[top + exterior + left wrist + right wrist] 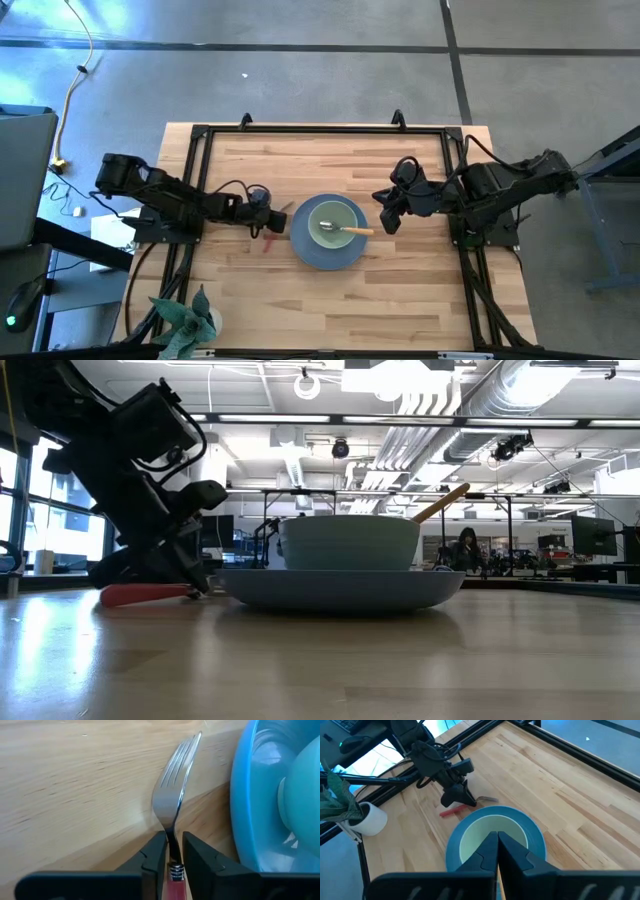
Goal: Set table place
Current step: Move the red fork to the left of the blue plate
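Observation:
A grey-blue plate (305, 252) lies at the table's middle with a pale green bowl (330, 215) standing on it. A yellow-handled spoon (357, 231) has its metal end in the bowl, its handle leaning on the bowl's right rim (440, 505). A red-handled fork (175, 795) lies on the wood just left of the plate, also seen in the right wrist view (454, 811). My left gripper (272, 224) is low over the fork and part open around it. My right gripper (388, 216) is shut and empty, right of the plate (530, 827). My left gripper has the fork between its two part-open fingers where the metal neck meets the red handle (175, 868), one finger on each side. The fingers slant down from the table's left. The fork lies flat, its red handle (145, 594) on the table and its tines (182, 755) on the wood beside the plate.
A black metal frame (320, 129) runs around the work area. A plant in a white pot (188, 320) stands at the near left corner. Bare wood lies toward the far and near edges of the table (330, 170). A person (467, 546) sits far behind the table.

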`<move>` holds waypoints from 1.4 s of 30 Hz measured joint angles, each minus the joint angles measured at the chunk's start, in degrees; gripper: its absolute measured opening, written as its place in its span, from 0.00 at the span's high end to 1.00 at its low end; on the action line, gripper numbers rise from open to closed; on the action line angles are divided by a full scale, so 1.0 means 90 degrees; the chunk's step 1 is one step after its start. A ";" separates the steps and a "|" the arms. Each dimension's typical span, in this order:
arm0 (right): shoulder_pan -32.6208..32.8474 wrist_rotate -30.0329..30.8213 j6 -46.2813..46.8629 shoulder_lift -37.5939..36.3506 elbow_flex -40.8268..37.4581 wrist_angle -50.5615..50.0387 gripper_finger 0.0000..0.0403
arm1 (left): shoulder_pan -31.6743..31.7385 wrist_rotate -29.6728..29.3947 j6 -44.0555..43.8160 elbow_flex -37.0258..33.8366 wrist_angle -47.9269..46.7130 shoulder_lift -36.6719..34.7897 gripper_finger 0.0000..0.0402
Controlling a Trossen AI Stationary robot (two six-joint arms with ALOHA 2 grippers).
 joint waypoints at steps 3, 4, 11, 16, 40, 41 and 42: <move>0.0000 -0.0002 -0.0023 0.0000 0.0000 0.0000 1.00 | 0.0000 0.0010 -0.0001 -0.0002 -0.0030 -0.0059 0.86; -0.0002 -0.0001 -0.0027 0.0000 0.0000 0.0000 1.00 | 0.0000 0.0034 -0.0004 -0.0003 -0.0032 -0.0072 0.86; 0.0000 -0.0027 -0.0046 0.0000 0.0000 0.0000 1.00 | 0.0000 0.0123 -0.0052 -0.0004 0.0029 -0.0075 0.86; 0.0000 -0.0051 -0.0049 0.0000 0.0000 0.0000 1.00 | -0.0002 0.0240 0.0007 -0.0004 0.0298 -0.0072 0.86; -0.0001 -0.0214 -0.0053 -0.0002 0.0000 -0.0002 1.00 | -0.0002 -0.0003 0.0424 0.0018 0.0098 -0.0734 0.86; 0.0000 -0.0221 -0.0053 -0.0002 0.0000 -0.0002 1.00 | -0.0002 -0.0029 0.0424 0.0017 -0.0128 -0.0856 0.86; 0.0000 -0.0223 -0.0053 -0.0002 0.0000 0.0000 1.00 | -0.0002 -0.0073 0.0422 0.0017 -0.0331 -0.0962 0.86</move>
